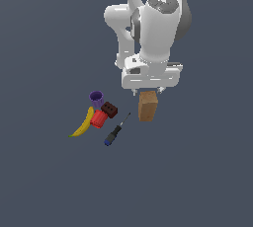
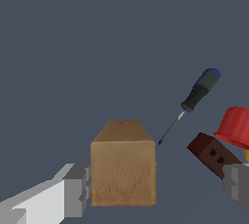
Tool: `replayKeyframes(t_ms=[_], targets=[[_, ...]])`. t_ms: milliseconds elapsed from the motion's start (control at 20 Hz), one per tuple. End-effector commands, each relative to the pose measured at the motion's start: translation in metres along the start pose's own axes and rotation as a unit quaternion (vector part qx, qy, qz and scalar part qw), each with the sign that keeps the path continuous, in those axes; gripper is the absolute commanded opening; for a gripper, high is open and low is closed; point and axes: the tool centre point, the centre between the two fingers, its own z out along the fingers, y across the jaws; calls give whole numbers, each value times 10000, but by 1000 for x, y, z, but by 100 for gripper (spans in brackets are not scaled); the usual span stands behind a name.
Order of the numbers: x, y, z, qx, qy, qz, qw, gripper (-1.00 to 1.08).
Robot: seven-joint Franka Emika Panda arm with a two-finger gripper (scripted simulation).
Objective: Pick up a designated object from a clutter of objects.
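Wrist view. Nearest the lens: the gripper [image 2: 158, 186], fingers spread wide apart, one pad [image 2: 78, 189] just beside one side face of the tan wooden block [image 2: 123, 172], the other fingertip at the frame edge, well clear of the opposite face. Block sits between the fingers but off-centre, hard toward the one pad; whether that pad touches the wood, cannot tell. Block upright, its top face squared to the finger line. Beyond it: black-and-blue-handled screwdriver [image 2: 194, 99], tip aimed toward the block; dark red brick with holes near the far finger; red cup [image 2: 237, 126] partly cut off.

Exterior view. Hand [image 1: 148, 91] hangs directly over the block [image 1: 147, 105], which stands on the floor, long axis vertical, apart from the rest. To the exterior view's left: screwdriver [image 1: 115, 131], brick [image 1: 109, 109], red cup [image 1: 99, 119], purple cup [image 1: 96, 98], yellow banana [image 1: 83, 124], all clustered.

Judgement: closing should catch the block across its narrow width; the far finger sweeps in clear of the brick, which lies off to the side.
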Motion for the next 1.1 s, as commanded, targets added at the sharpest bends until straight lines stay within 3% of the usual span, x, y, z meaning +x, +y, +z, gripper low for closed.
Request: replayKeyframes(t_ms=[0, 400, 1050], targets=[[-12, -8, 15, 1, -49, -18, 10000, 100], [-32, -21, 38, -2, -133, -52, 9999, 100], [-35, -21, 66, 0, -138, -55, 9999, 100]])
